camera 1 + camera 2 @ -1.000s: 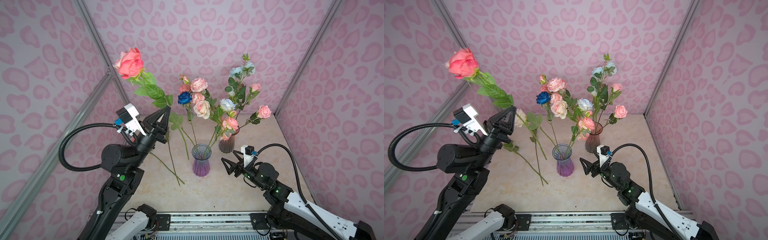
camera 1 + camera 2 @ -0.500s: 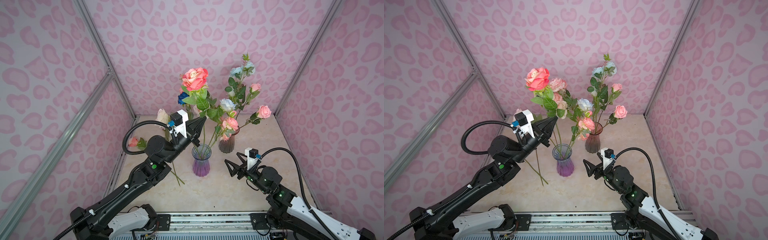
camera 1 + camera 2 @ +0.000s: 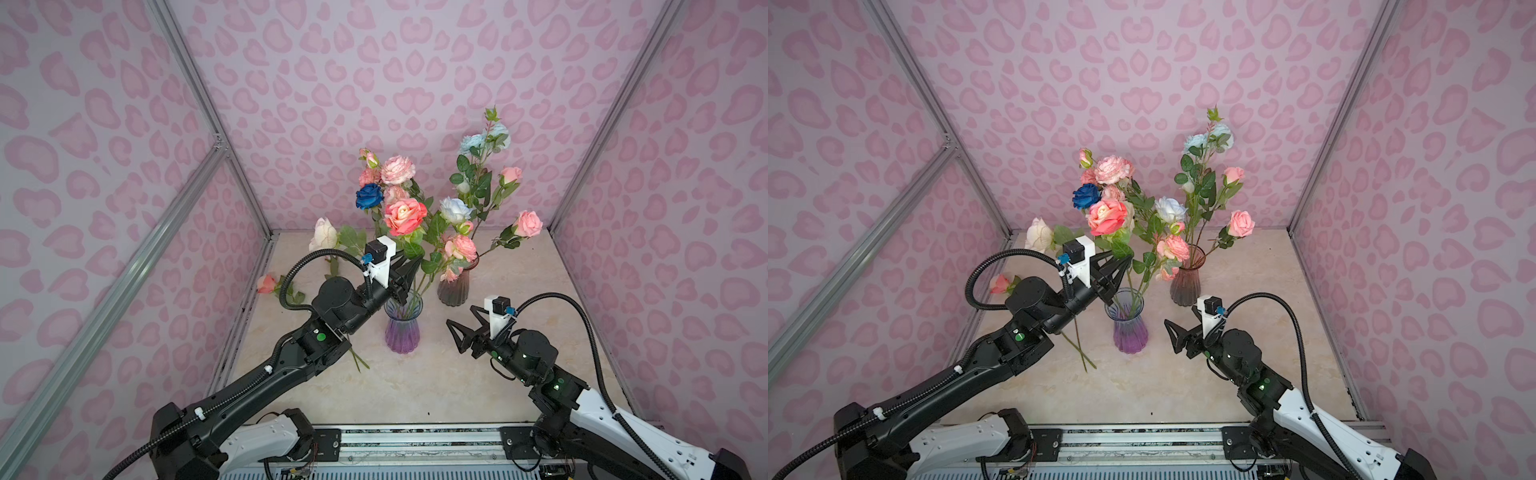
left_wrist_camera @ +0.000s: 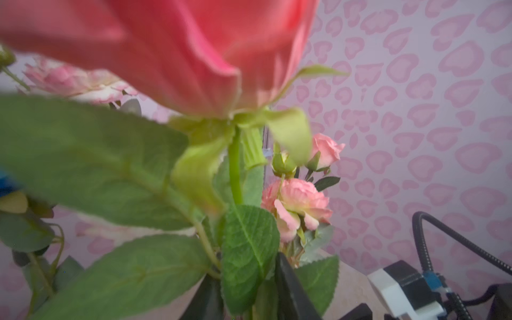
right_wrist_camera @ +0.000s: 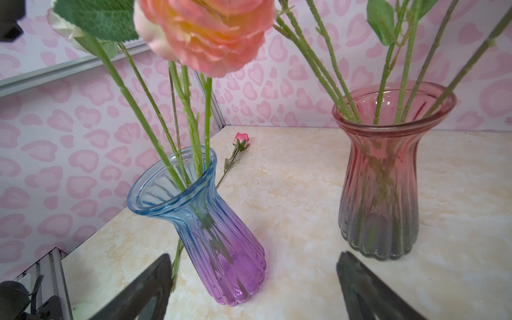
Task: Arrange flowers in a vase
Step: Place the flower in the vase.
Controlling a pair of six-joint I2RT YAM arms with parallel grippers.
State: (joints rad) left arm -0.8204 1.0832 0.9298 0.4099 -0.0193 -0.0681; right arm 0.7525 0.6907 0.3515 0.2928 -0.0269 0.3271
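Observation:
In both top views a blue-to-purple glass vase (image 3: pixel 401 328) (image 3: pixel 1127 328) stands mid-table with several flowers in it. The coral rose (image 3: pixel 405 216) (image 3: pixel 1106 216) stands among them, its stem running down into the vase mouth. My left gripper (image 3: pixel 409 276) (image 3: pixel 1121 274) sits just above the rim. In the left wrist view its jaws (image 4: pixel 243 271) stand apart, open, with the rose's stem and a leaf between them and the bloom (image 4: pixel 194 41) close overhead. My right gripper (image 3: pixel 461 316) (image 5: pixel 253 257) is open beside the vase (image 5: pixel 221 249), holding nothing.
A red-to-grey vase (image 3: pixel 453 286) (image 5: pixel 379 194) with several flowers stands behind right. A cream rose (image 3: pixel 325 235) and a small pink bud (image 3: pixel 266 284) (image 5: pixel 241 137) lie at the back left, their stems reaching past the purple vase. Patterned walls enclose three sides.
My left arm swung the coral rose from high on the left over to the purple vase and lowered its stem in. Its jaws have parted. The right gripper barely moved.

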